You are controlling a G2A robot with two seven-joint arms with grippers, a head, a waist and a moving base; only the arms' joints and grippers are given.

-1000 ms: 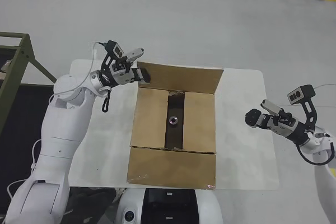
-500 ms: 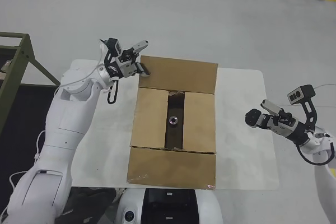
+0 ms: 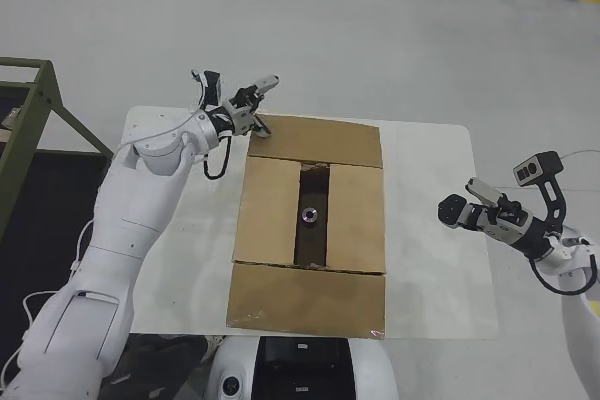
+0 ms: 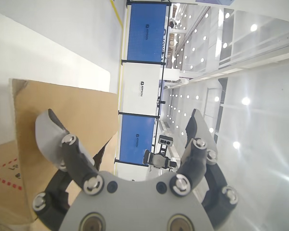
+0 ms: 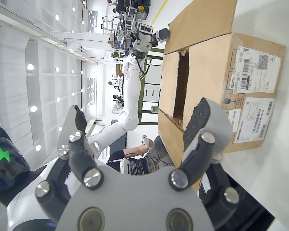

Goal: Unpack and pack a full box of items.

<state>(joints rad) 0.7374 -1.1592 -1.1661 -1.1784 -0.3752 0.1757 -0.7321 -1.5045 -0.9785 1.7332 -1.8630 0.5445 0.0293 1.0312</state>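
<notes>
1. Grey floor surrounds a white tabletop (image 3: 430,200), and the cardboard box (image 3: 270,215) takes up most of its middle.
2. Its far flap (image 3: 320,140) and near flap (image 3: 305,298) are folded outward. The two side flaps (image 3: 356,215) lie flat, with a dark gap (image 3: 315,245) between them.
3. The left gripper (image 3: 262,103) is at the left corner of the far flap, jaws wide apart and gripping nothing.
4. The right gripper (image 3: 458,212) hangs to the right of the box, well apart from it, jaws open and empty.
5. A small round item (image 3: 310,213) shows in the gap.
6. I judge that unpacking is at the opening step. The next move calls for lifting the side flaps away, probably by their inner edges, before any item can be reached.
</notes>
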